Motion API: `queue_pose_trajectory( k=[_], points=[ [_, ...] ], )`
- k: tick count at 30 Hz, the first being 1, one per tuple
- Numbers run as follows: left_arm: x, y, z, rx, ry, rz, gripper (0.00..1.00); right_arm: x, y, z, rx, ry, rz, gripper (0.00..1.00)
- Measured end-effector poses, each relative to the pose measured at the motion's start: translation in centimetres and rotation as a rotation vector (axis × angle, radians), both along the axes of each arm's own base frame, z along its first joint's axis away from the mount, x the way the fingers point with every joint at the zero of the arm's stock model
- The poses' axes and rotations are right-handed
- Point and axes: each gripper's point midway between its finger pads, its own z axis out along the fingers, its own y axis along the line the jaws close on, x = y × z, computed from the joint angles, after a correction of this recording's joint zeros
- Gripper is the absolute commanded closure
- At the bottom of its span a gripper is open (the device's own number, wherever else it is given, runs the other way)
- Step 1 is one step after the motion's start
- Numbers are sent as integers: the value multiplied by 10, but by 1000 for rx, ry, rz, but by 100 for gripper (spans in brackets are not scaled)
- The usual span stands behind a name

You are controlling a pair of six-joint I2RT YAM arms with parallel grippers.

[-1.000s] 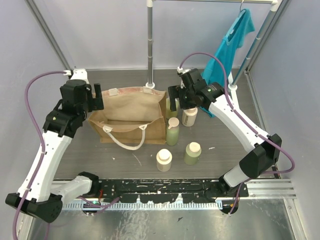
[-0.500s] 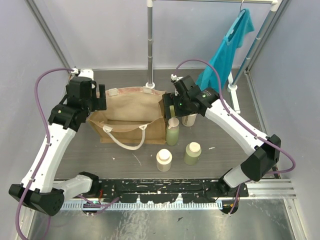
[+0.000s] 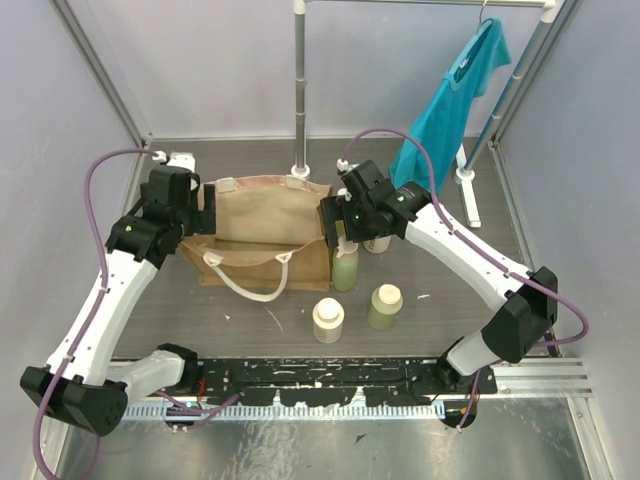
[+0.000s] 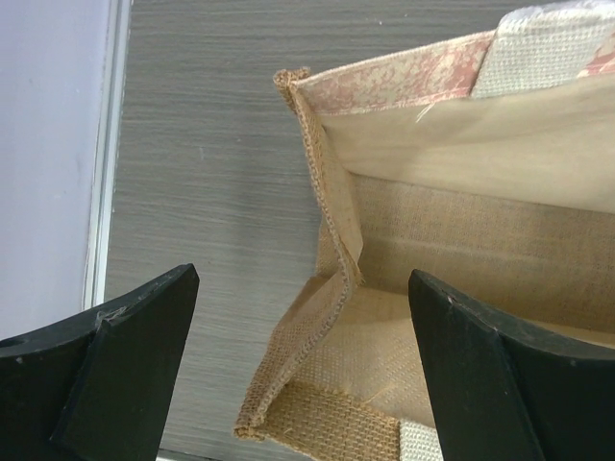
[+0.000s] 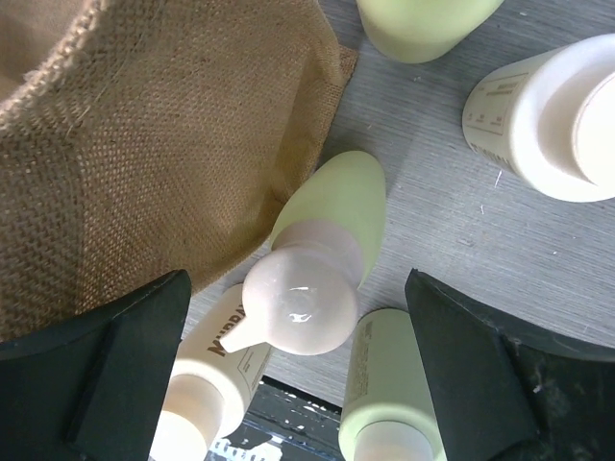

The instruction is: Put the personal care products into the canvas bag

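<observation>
- From above, we lose the left end of the canvas bag (image 3: 262, 215) under the left claw (image 3: 200, 215).
- The right claw (image 3: 338, 225) covers much of the cream bottle (image 3: 379, 242) just right of the bag.
- In the right wrist view, the top edge cuts off a green bottle (image 5: 423, 19); the bottom edge cuts two near bottles (image 5: 207, 384), whose labels we cannot read.

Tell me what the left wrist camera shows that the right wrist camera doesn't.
Only the left wrist view: the inside of the canvas bag, seen over its end rim, and a white tab at its edge. No bottles.

Only the right wrist view: five bottles outside the bag, with a green pump-top bottle close beside the burlap wall.

Both: the bag, the grey table, and open fingers, of the left gripper and the right gripper.
</observation>
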Motion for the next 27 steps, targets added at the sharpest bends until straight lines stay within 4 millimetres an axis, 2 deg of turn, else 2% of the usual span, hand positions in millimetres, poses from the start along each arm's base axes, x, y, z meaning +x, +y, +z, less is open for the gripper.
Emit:
queue_pose_trajectory(
  k=[3, 4, 7, 10, 14, 17, 19, 23, 27],
  points=[
    [-2, 1, -6, 7, 14, -2, 2, -3, 2, -4, -1, 8, 3, 0],
    [-2, 1, -7, 8, 18, -3, 7, -3, 3, -4, 1, 8, 3, 0],
    [-4, -1, -14, 6, 32, -14, 44, -4, 6, -4, 1, 6, 2, 0],
    [-5, -3, -21, -2, 53, -34, 64, -7, 9, -6, 0, 8, 7, 0],
    [-3, -2, -26, -15, 58, -36, 83, -12, 8, -14, -12, 25, 1, 0],
    [0, 2, -29, -29, 61, -22, 87, -13, 8, -22, -24, 35, -5, 3],
    [1, 6, -30, -35, 60, -11, 88, -13, 6, -28, -38, 41, -10, 14],
    [2, 7, -30, -44, 59, -7, 89, -13, 4, -42, -69, 63, -18, 58],
    [2, 7, -30, -50, 60, -10, 89, -8, 0, -39, -88, 37, -29, 90]
  ],
)
